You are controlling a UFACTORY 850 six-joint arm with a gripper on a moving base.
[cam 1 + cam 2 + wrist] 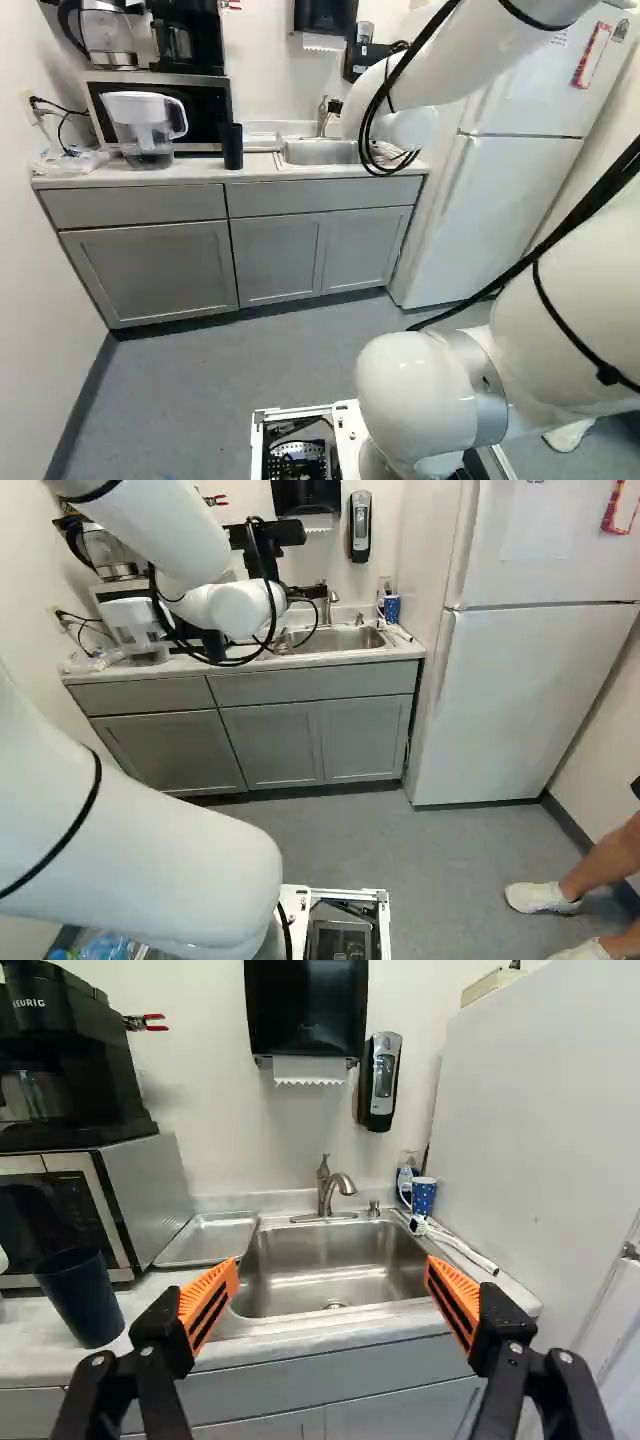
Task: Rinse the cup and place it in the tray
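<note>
In the right base view my black gripper [213,645] shows partly behind the arm, by the counter. The wrist view has the gripper [330,1295] open, its orange-padded fingers wide apart with nothing between them. A dark blue cup [80,1298] stands upright on the counter before the microwave, outside one finger; the left base view shows the cup [232,146] too. Ahead of that finger a shallow metal tray [208,1238] lies between microwave and sink. The steel sink [335,1260] with its faucet [327,1188] is ahead, between the finger directions. No water stream is visible.
A water pitcher [145,125] stands before the microwave [150,1200]. Beyond the sink are a dotted blue cup [423,1196] and a white brush-like item [455,1244]. The fridge [530,700] flanks the counter. A person's legs [600,870] show at the right.
</note>
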